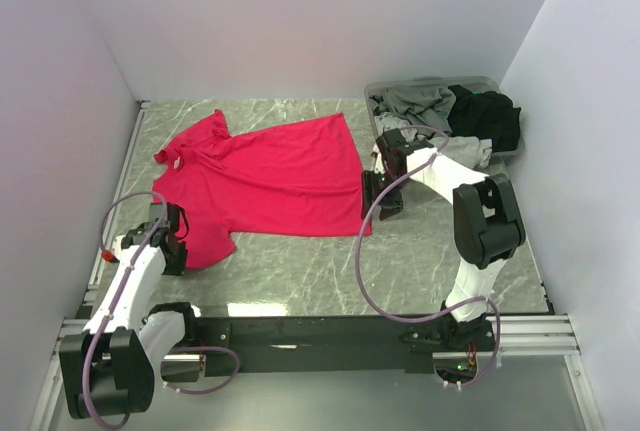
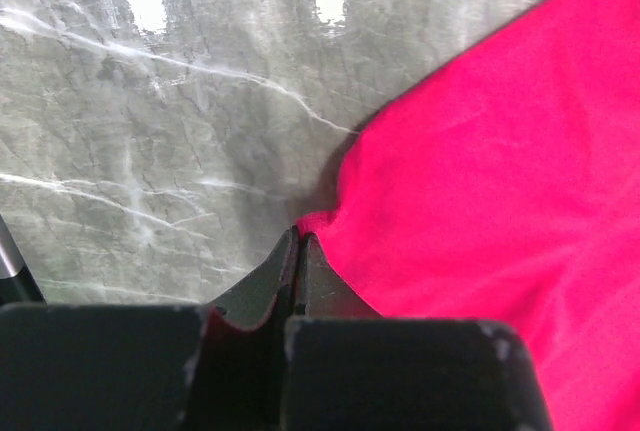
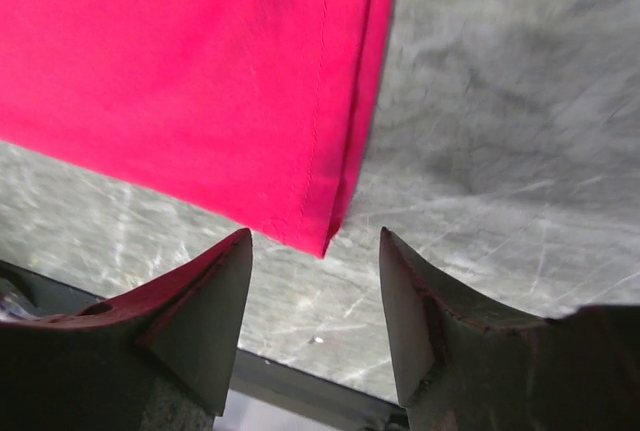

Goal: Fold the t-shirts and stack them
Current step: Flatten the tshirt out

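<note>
We see one marble table (image 1: 300,271) with one pinkish-red t-shirt (image 1: 270,176) spread flat on it; at two o'clock, one grey tub (image 1: 489,81) of grey and black shirts (image 1: 415,103), uncountable. The wrist views show the jaws: left gripper (image 2: 298,251) pinching the shirt's edge, right gripper (image 3: 315,241) open over its hem corner

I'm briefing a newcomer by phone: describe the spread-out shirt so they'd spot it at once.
On the marble table, look left of the tub in the far right corner. The red shirt lies spread flat there, collar to the left. It is the only bright one; the grey clothes and black clothes sit crumpled in the tub.
</note>
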{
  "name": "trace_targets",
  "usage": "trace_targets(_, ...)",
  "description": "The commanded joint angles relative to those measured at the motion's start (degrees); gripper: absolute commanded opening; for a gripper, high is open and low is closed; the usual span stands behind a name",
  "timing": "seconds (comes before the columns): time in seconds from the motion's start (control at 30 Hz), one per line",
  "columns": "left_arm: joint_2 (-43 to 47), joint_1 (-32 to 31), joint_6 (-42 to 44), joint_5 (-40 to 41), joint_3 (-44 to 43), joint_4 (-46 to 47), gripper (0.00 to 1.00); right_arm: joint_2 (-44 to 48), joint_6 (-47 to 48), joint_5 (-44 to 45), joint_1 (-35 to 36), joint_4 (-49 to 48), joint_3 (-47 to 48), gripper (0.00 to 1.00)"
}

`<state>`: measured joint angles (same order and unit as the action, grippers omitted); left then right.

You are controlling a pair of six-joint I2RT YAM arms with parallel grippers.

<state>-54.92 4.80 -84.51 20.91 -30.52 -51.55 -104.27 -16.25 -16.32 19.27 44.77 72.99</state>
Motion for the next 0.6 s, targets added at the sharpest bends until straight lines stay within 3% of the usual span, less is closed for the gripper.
trace_targets(0.0, 2.2, 0.0, 0.4, 1.1, -0.8, -1.5, 0.00, 2.9, 1.0, -0.6, 0.9, 0.7, -2.1, 0.60)
trace_targets(0.57, 2.4, 0.0, 3.9, 3.8, -4.5, -2.3, 0.00, -1.4, 0.9, -1.4, 3.2, 0.9, -3.0, 0.45)
